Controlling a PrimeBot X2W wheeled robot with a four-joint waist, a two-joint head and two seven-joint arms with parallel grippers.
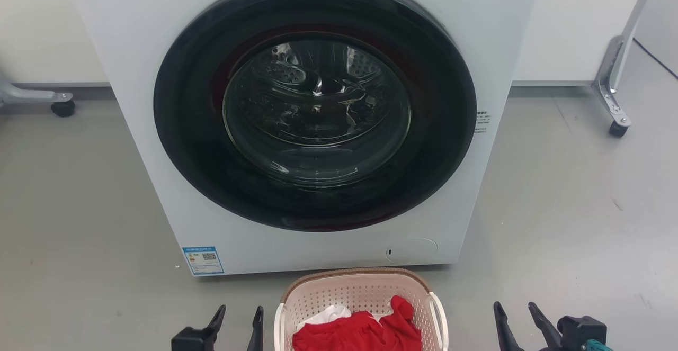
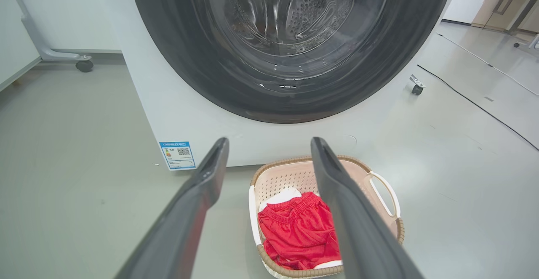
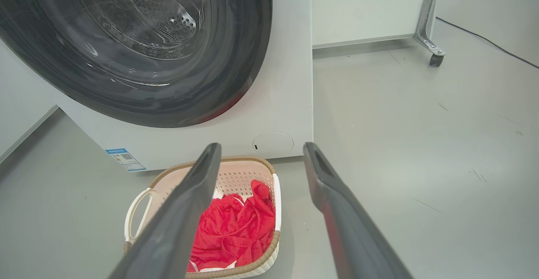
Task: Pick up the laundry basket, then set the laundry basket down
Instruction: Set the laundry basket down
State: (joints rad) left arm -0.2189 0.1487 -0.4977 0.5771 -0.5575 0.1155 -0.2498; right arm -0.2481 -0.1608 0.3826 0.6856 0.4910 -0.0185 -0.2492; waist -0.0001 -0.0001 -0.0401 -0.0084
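The laundry basket [image 1: 365, 293] is rounded, perforated plastic with woven-look rim.

left end effector [image 1: 239, 313] and right end effector [image 1: 515, 309] hover low, fingers spread apart.

Long dark tapered fingers [image 2: 358, 228] on left hand [image 1: 240, 313] and right hand [image 1: 514, 308], black base blocks [image 1: 190, 339], teal detail [image 1: 598, 346] at right wrist.

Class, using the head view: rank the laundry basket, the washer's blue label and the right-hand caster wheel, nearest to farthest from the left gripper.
1. The laundry basket, just right of the left gripper.
2. The blue label, ahead, low on the washer.
3. The caster wheel, far right, at the back.
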